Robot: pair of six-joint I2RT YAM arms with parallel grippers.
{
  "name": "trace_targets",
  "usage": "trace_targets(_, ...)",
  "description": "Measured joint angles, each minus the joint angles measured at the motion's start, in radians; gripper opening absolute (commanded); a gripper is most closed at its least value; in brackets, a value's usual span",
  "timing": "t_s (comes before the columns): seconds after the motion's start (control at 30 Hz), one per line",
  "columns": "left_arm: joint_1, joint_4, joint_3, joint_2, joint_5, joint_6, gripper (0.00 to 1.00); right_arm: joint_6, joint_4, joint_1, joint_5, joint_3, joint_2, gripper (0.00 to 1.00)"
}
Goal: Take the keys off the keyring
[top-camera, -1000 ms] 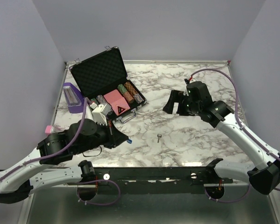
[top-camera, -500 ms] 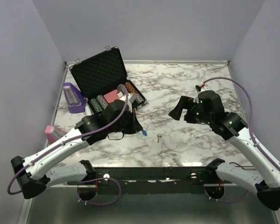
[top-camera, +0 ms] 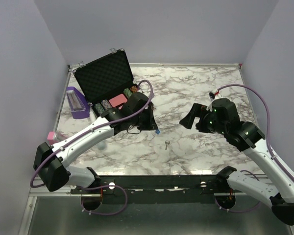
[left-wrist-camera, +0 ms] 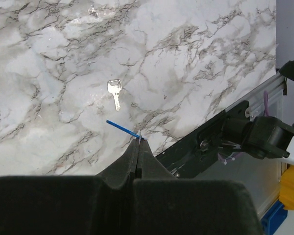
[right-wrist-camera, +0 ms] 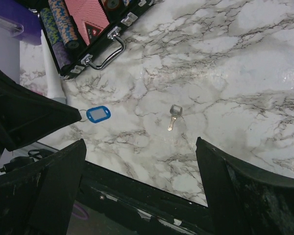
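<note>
Top external view: the left arm stretches across the white-and-grey marbled counter (top-camera: 196,88) to its middle. The left pincer (top-camera: 154,127) is pressed together on the thin metal keyring with its oblong blue plastic tag (top-camera: 158,131). The small silvery-grey metal key (top-camera: 166,143) lies flat on the counter on its own, off the ring, near that pincer's tip and a little nearer and to the right of it. It touches neither the tag nor either pincer.

In the left wrist view the two black fingers (left-wrist-camera: 130,161) meet with no gap. The blue tag juts out from their tips edge-on, and the key sits on the marble beyond it.

The right pincer (top-camera: 192,118) hangs to the right of the key, spread wide and holding nothing. Its own camera looks down between its fingers (right-wrist-camera: 49,181) at the key, with the blue tag and its white label window to the left. The tag does not touch the counter.

At the far left stands an open black hard case (top-camera: 105,76) with poker chips and a red card deck inside. A purple box (top-camera: 76,102) sits just left of it.
</note>
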Motion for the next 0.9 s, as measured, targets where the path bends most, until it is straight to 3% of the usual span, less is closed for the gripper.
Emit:
trace_targets(0.13,0.004,0.008,0.042,0.065,0.017,0.005,0.02,0.004,-0.001,0.0,0.0,0.0,-0.005,1.0)
trace_targets(0.27,0.005,0.014,0.088,0.133,0.024,0.013,0.44,0.004,-0.004,0.0,0.0,0.0,-0.005,1.0)
trace_targets(0.33,0.005,0.015,0.1,0.152,0.029,0.021,0.59,0.004,-0.007,0.0,0.0,0.0,-0.005,1.0)
trace_targets(0.4,0.005,0.017,0.106,0.163,0.033,0.021,0.67,0.003,-0.011,0.0,0.0,0.0,-0.005,1.0)
trace_targets(0.9,0.005,0.017,0.105,0.141,0.034,0.029,0.75,0.004,-0.021,0.0,-0.01,0.0,-0.003,1.0)
